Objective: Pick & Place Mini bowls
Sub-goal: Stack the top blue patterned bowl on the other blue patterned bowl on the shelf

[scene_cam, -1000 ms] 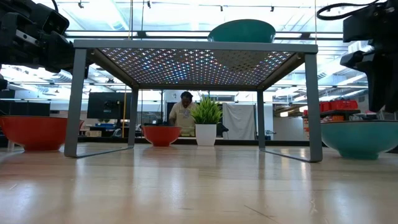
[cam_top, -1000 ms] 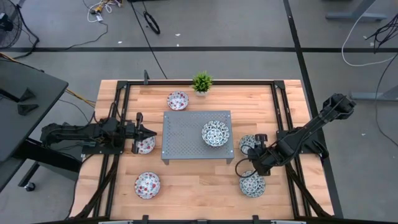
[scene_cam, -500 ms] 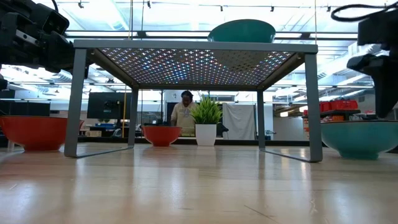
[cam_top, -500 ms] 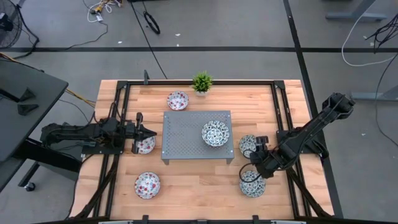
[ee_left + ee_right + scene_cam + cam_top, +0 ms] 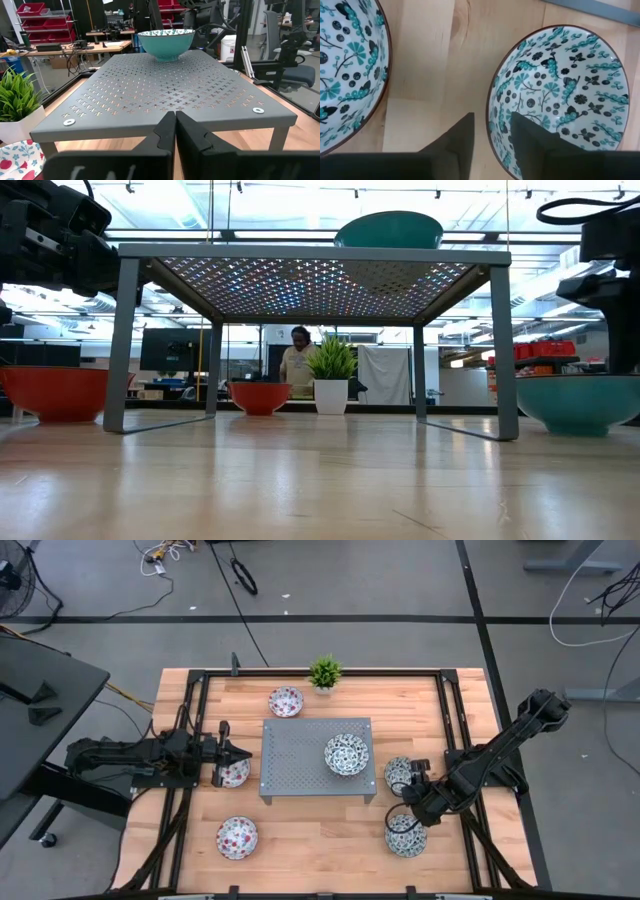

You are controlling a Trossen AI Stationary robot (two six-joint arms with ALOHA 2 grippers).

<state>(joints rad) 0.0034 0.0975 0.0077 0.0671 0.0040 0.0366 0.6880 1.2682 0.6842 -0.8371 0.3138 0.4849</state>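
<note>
Nearest the front edge of the table (image 5: 320, 840) sit 2 bowls, well apart: a red-spotted bowl (image 5: 237, 837) on the left and a blue-green bowl (image 5: 405, 836) on the right. The right gripper (image 5: 404, 820) hangs over a 2nd blue-green bowl just behind that one; its wrist view shows the 2 fingers (image 5: 457, 140) parted, straddling the bowl's rim, 1 outside over bare wood and 1 inside over the pattern, though I cannot tell if they touch it. This 2nd blue-green bowl (image 5: 400, 773) rests beside the right end of the grey perforated rack (image 5: 300, 755). On the rack's right side stands a 3rd blue-green bowl (image 5: 345, 754), teal on the outside from the low view (image 5: 388, 229). Across the table, the left gripper (image 5: 240, 752) waits at the rack's left edge, its fingers (image 5: 165, 131) pressed together on nothing, just above another red-spotted bowl (image 5: 233, 773). Farther back a 3rd red-spotted bowl (image 5: 286, 701) lies near the rear edge, with a small potted plant (image 5: 324, 672) just beside it. Beyond the table, a person (image 5: 296, 362) stands in the room.
</note>
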